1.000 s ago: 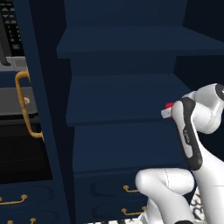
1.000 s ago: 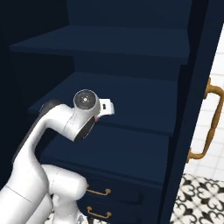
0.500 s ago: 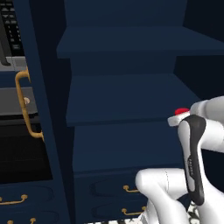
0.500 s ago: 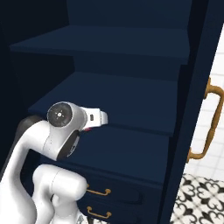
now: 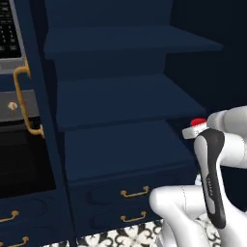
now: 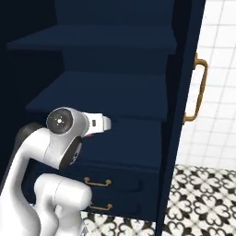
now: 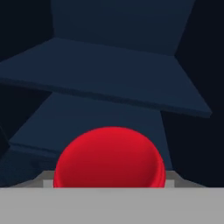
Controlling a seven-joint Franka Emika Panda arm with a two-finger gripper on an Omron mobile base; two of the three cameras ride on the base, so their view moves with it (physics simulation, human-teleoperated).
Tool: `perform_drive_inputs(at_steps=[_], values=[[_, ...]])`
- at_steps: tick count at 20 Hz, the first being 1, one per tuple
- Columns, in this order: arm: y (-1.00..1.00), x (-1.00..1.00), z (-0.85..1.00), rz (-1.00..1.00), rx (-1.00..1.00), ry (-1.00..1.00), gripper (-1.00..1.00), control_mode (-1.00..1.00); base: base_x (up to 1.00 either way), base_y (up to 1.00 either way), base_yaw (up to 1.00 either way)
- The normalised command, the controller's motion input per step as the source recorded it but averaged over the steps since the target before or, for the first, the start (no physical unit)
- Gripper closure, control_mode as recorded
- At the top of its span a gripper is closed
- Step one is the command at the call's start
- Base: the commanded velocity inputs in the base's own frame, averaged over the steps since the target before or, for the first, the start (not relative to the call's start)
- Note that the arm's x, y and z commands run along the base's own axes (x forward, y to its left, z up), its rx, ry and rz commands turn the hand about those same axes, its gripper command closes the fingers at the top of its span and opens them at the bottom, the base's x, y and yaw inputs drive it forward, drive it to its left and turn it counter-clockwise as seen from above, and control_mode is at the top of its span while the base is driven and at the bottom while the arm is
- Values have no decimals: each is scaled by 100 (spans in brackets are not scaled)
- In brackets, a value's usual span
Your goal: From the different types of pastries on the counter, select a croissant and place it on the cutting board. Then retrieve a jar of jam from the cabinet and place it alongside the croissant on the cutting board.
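Observation:
The jar of jam (image 7: 109, 157) fills the lower middle of the hand view, its bright red lid (image 5: 198, 122) domed and close to the camera. My gripper (image 5: 193, 130) is shut on it, out in front of the open navy cabinet (image 5: 120, 96), level with the lowest shelf. From the right side the gripper (image 6: 103, 123) points toward the cabinet shelves (image 6: 106, 97), which are bare. The jar's body is hidden under the lid. The croissant, cutting board and counter are out of view.
The open cabinet door with a curved brass handle (image 6: 199, 87) stands at the right. Drawers with brass pulls (image 5: 134, 193) sit under the shelves. An appliance column with a keypad (image 5: 9, 29) is on the left. Patterned floor tiles (image 6: 203, 198) lie below.
The arm has folded back and the hand with the jar has drawn slightly out of the cabinet. Both base views have shifted a little, so the base has moved.

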Motion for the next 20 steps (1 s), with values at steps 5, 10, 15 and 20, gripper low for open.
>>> perform_drive_inputs(at_steps=[5,10,15,20], values=[[0,0,0,0,0,0,100,100,-91,11,-67],[0,0,0,0,0,0,100,100,-99,39,-72],[0,0,0,0,0,0,100,100,-100,36,-71],[0,0,0,0,0,0,100,100,-100,20,-78]])
